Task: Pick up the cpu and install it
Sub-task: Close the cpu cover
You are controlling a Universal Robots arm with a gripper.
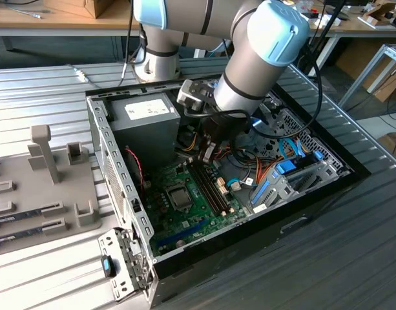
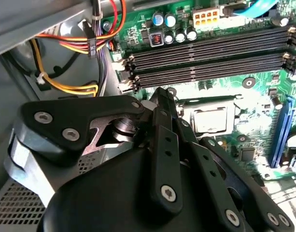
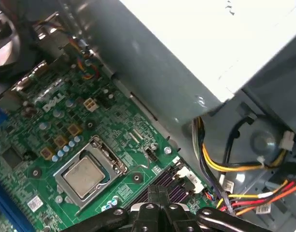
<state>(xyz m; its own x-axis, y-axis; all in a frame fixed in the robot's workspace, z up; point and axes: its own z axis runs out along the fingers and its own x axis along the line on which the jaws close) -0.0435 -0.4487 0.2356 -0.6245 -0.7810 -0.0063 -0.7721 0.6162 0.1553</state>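
Observation:
The cpu [image 3: 85, 176], a silvery square chip, lies flat in its socket on the green motherboard [image 3: 39, 145], with a metal frame around it. It is also visible in the second wrist view [image 2: 210, 118] and the exterior view [image 1: 180, 196]. My gripper [image 3: 158, 192] hangs inside the open computer case above the memory slots, a short way from the socket. Its black fingers [image 2: 162, 99] are pressed together with nothing between them. In the exterior view the gripper [image 1: 207, 155] sits between the power supply and the drive bay.
The grey power-supply box [image 1: 146, 119] and its yellow, red and orange cables [image 3: 225, 169] are close beside the gripper. Black memory slots [image 1: 210, 184] run next to the socket. Blue drive brackets [image 1: 285, 171] fill the case's far side. A grey fixture tray [image 1: 49, 187] lies outside the case.

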